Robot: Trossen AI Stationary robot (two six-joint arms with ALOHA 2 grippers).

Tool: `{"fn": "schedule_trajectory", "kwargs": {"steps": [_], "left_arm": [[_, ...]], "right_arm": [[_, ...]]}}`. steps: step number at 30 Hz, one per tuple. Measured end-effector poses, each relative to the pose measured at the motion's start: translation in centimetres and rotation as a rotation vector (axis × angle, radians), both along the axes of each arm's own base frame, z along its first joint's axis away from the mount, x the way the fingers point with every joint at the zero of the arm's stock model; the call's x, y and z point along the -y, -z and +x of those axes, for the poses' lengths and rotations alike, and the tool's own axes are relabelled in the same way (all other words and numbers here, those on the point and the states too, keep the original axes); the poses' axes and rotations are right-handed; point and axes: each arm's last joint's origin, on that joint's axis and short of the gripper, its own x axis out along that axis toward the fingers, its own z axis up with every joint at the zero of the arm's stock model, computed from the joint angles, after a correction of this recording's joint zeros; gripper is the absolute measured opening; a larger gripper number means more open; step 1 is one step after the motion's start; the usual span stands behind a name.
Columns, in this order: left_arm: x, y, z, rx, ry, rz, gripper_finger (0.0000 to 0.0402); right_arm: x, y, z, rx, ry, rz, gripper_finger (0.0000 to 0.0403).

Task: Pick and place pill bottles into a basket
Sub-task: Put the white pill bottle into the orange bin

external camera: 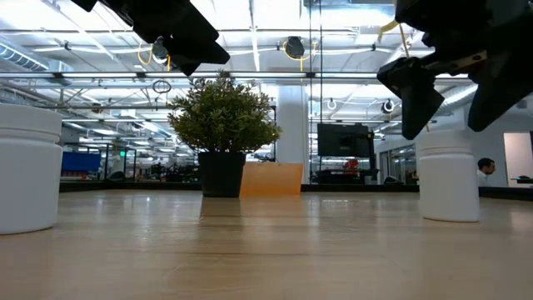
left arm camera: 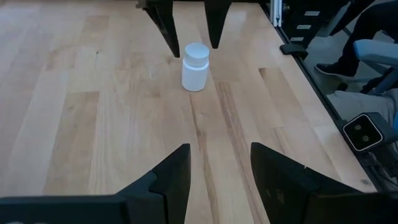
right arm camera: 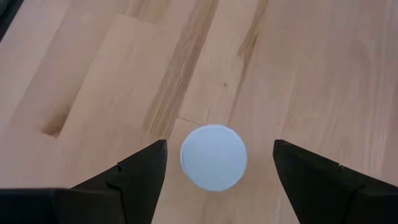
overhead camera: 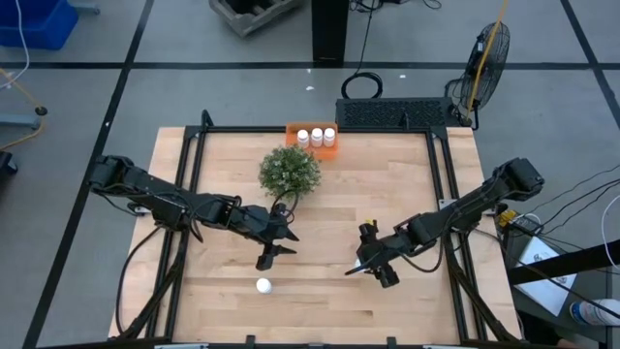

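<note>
both pincers spread: right pincer (right arm camera: 214, 165) straddles a pill bottle (right arm camera: 214, 157), hiding it from above; left pincer (overhead camera: 272, 246) hovers.

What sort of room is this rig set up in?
Probably an open lab or industrial workspace: the low view shows exposed ceiling trusses and monitors behind the wooden table, and the high view shows a floor fan beside it.

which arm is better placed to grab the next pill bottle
Right. The right pincer hangs open over a pill bottle, fingers either side; the left pincer is beside the other loose bottle.
</note>
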Motion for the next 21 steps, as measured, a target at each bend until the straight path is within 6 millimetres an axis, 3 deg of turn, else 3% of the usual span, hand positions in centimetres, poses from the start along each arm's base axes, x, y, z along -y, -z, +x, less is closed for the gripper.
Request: {"fn": "schedule_trajectory", "kwargs": {"steps": [11,21], "left_arm": [[0.5,0.0,-0.1,0.0,0.015,0.001,0.0173],[0.7,0.0,-0.2,0.0,0.018,-0.003,0.0173]], "right_arm": [[-0.8,0.2,0.2,0.023,-0.006,0.028,0.0281],[-1.1,0.2,-0.1,0.019,-0.028,0.012,0.0233]]}}
